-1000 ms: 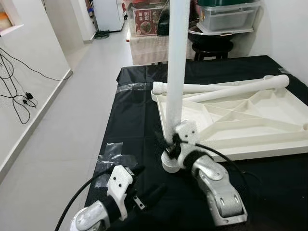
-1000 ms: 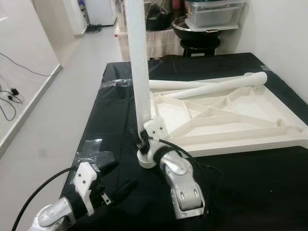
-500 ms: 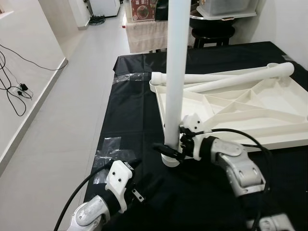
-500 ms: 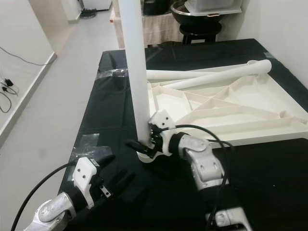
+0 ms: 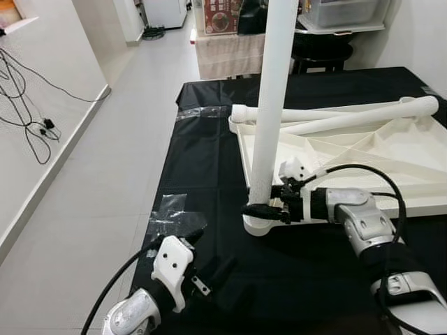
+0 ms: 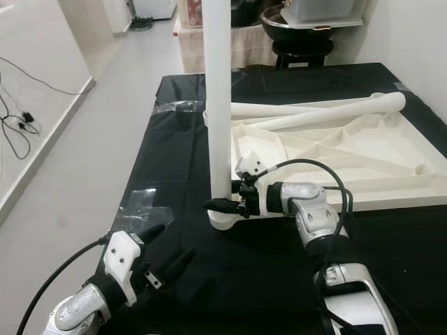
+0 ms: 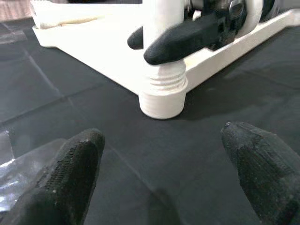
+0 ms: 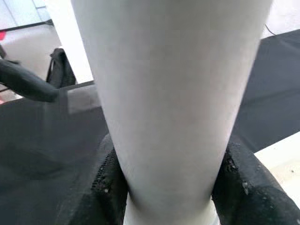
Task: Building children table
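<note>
a black cloth (image 5: 202, 174) covers the surface. a clear tape patch (image 5: 170, 213) lies at its left edge, and another tape strip (image 5: 199, 112) near its far left corner. black cables (image 5: 28, 105) hang along the left wall down to the grey floor (image 5: 112, 160). beyond the far edge stands a dark stool (image 6: 300, 52) with a plastic box (image 6: 328, 10) on it.

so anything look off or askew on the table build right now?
Nothing damaged or spilled. The upright leg stands in the corner socket of the upside-down tabletop, gripped low by the right gripper. Thread rings are visible above the socket, so it may not be fully seated. Two spare legs lie crossed on the tabletop.
</note>
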You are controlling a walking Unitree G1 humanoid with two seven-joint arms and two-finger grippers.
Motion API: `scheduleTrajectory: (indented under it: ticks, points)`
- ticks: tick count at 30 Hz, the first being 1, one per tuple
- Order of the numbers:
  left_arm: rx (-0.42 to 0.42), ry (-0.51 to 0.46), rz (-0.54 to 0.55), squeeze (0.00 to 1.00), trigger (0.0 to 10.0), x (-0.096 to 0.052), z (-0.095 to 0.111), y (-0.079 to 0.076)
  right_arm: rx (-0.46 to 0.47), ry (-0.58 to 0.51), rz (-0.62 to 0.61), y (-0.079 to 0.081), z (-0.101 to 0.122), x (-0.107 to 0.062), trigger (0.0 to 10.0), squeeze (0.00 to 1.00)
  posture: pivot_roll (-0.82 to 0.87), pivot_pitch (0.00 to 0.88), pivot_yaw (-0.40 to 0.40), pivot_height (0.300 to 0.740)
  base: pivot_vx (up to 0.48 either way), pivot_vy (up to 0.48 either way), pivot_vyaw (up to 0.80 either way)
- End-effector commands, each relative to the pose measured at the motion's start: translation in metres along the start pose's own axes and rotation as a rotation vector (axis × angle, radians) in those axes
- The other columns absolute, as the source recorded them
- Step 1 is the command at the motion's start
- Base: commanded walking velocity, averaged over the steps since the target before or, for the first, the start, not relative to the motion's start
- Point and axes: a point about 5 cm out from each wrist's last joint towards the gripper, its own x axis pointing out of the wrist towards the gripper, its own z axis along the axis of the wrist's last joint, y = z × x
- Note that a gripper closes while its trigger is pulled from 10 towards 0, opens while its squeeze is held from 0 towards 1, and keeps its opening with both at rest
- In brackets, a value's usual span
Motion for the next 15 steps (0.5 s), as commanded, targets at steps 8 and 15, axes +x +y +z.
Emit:
scheduleTrajectory:
  ticks: [8, 15]
  points:
    - [-0.066, -0.041, 0.036, 0.0, 10.0, -0.008, 0.015, -0.008, 0.187, 0.005, -0.32, 0.008, -0.054, -0.023, 0.0, 0.0, 0.06, 0.11, 0.056, 0.74, 0.0, 0.0, 0.0]
    - [-0.079, -0.047, 0.073, 0.0, 10.0, -0.016, 0.019, -0.007, 0.28, 0.128, -0.888, 0.055, -0.085, -0.028, 0.0, 0.0, 0.07, 0.118, 0.051, 0.74, 0.0, 0.0, 0.0]
